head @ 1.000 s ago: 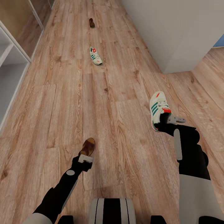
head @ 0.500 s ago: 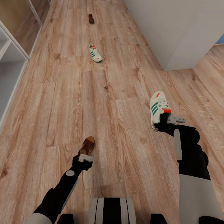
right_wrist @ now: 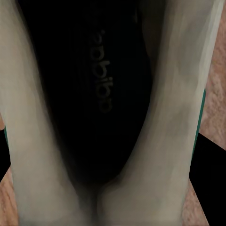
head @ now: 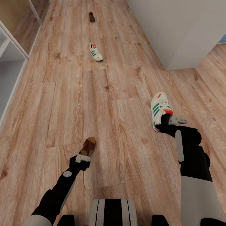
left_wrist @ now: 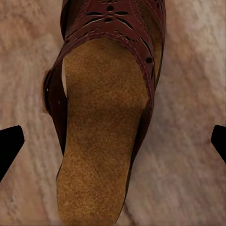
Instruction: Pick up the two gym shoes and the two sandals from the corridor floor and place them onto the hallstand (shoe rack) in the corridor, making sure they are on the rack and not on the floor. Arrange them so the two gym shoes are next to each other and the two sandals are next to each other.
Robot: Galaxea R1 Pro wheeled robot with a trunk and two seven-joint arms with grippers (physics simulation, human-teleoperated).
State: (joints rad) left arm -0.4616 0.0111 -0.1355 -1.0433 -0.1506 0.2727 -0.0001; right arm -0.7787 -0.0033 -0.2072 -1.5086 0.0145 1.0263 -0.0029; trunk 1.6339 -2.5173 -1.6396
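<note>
A dark brown sandal [head: 88, 146] with a tan footbed lies on the wood-plank floor [head: 62, 103], just ahead of my left gripper [head: 81, 158]. In the left wrist view the sandal [left_wrist: 101, 141] lies between the black fingertips [left_wrist: 9, 148], which stand wide apart, so that gripper [left_wrist: 113, 146] is open. My right gripper [head: 164, 124] is shut on a white gym shoe [head: 159, 108] at its heel. The right wrist view looks into that gym shoe's dark insole [right_wrist: 99, 94]. A second gym shoe [head: 95, 52] and a second sandal [head: 91, 17] lie farther up the corridor.
A white open-shelved unit [head: 15, 43] runs along the left edge of the corridor. A pale wall corner [head: 175, 34] juts in at the upper right, with floor opening out to its right. My base [head: 113, 212] shows at the bottom.
The whole view has shifted a little, with the far shoes higher in the picture. My left gripper has drawn slightly back and left from the sandal's heel. The right gripper and its shoe are unchanged.
</note>
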